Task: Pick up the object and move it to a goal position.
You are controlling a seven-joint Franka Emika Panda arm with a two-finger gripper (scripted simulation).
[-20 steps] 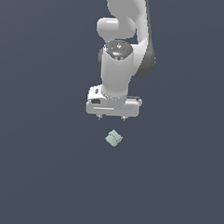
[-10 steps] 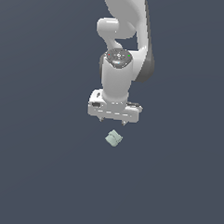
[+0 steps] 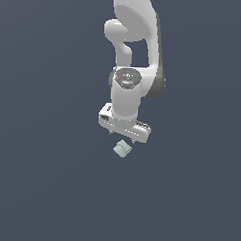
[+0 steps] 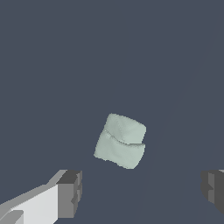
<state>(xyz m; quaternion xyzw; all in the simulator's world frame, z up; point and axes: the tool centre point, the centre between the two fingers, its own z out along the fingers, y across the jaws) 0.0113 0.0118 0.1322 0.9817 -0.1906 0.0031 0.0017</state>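
Note:
The object [image 3: 122,149] is a small pale mint-green block with a faint seam, lying on the dark grey floor just below the white hand in the exterior view. My gripper [image 3: 123,138] hangs over it, open, with nothing between its fingers. In the wrist view the object [image 4: 120,140] lies ahead of the gripper [image 4: 142,192], roughly between the two grey fingertips [image 4: 70,192], and is not touched by either. The other fingertip [image 4: 213,189] shows at the picture's edge.
The white arm [image 3: 131,48] rises behind the hand in the exterior view. A plain dark grey floor [image 3: 44,188] fills the surroundings.
The hand has come down toward the block and turned slightly, so its body now sits tilted. The block has not moved.

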